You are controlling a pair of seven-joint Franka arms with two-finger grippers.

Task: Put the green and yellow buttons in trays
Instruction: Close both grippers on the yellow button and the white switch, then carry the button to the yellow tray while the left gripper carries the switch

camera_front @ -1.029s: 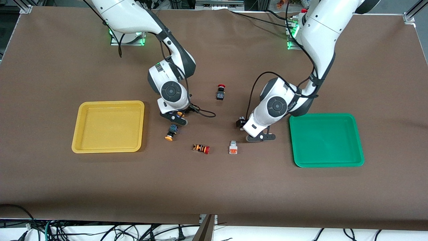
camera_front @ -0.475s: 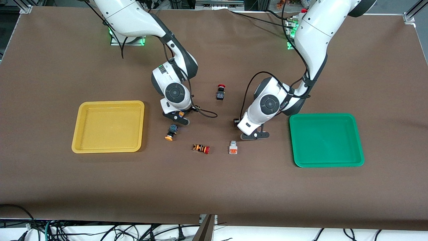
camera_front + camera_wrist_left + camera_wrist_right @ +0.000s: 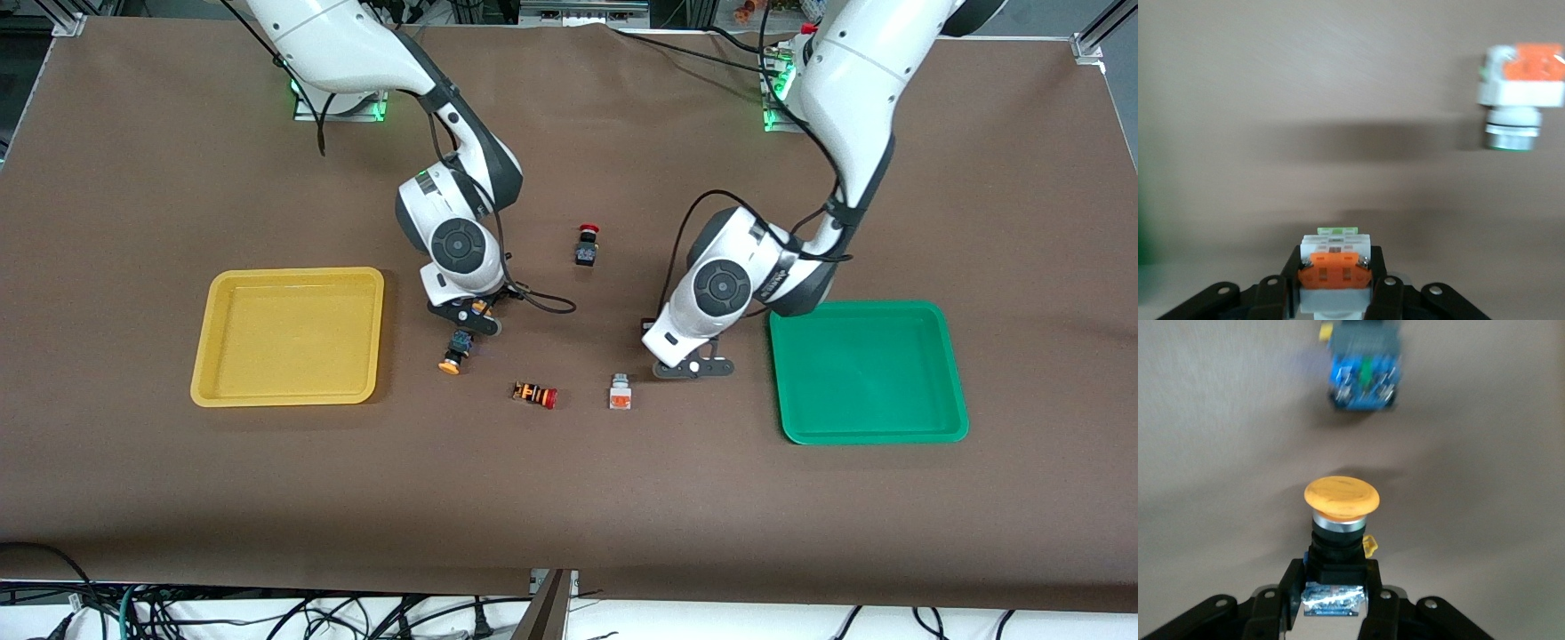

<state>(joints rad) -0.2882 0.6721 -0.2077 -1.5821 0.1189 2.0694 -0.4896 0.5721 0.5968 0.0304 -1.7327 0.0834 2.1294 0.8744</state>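
My right gripper is shut on a black-blue button with an orange-yellow cap, held low over the table beside the yellow tray. A second black-blue, yellow-capped button lies on the table just under it and also shows in the right wrist view. My left gripper is shut on a white-grey button with an orange face, low over the table beside the green tray. Another white-grey button lies close by and also shows in the left wrist view. Both trays are empty.
An orange-black striped button with a red cap lies between the two loose buttons. A black button with a red cap stands farther from the front camera, between the arms. A brown cloth covers the table.
My left gripper shifted only a little, staying beside the green tray. My right gripper shifted only slightly over the loose yellow-capped button.
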